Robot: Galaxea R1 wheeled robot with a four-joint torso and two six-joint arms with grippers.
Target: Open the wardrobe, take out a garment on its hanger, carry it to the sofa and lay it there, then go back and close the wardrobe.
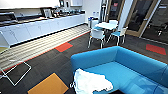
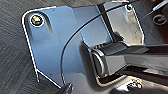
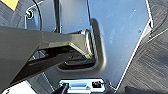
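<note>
the bright-blue corner sofa (image 1: 130, 67) fills the head view from about 3 o'clock round to 6 o'clock, its low rounded back curving from the middle out to the right edge. the white t-shirt (image 1: 91, 82) lies crumpled on the seat at the sofa's near left end, at roughly 6 o'clock, resting on the cushion and reaching its front edge. the hanger cannot be made out in the heap of cloth.

the floor is dark grey carpet (image 1: 50, 61) with an orange tile (image 1: 48, 86) at 7 o'clock, just left of the sofa's corner, and red tiles (image 1: 63, 47) nearer the centre and at 3 o'clock. a thin white wire frame (image 1: 13, 71) stands on the carpet at 9 o'clock. a long white kitchen bench (image 1: 42, 26) with cupboards runs from 9 to 12 o'clock, and a small white bench with white chairs (image 1: 106, 30) sits at 1 o'clock, well apart from the sofa. glass doors (image 1: 147, 17) stand at 2 o'clock.

both wrist views show the robot's own dark plate and jointed bar above grey carpet; the right one catches a corner of orange tile (image 3: 10, 3). the right tool is fully open and has hold of nothing, but i cannot tell how far the left tool is open, nor whether it has hold of anything, and where the shirt lies relative to either tool cannot be fixed.
</note>
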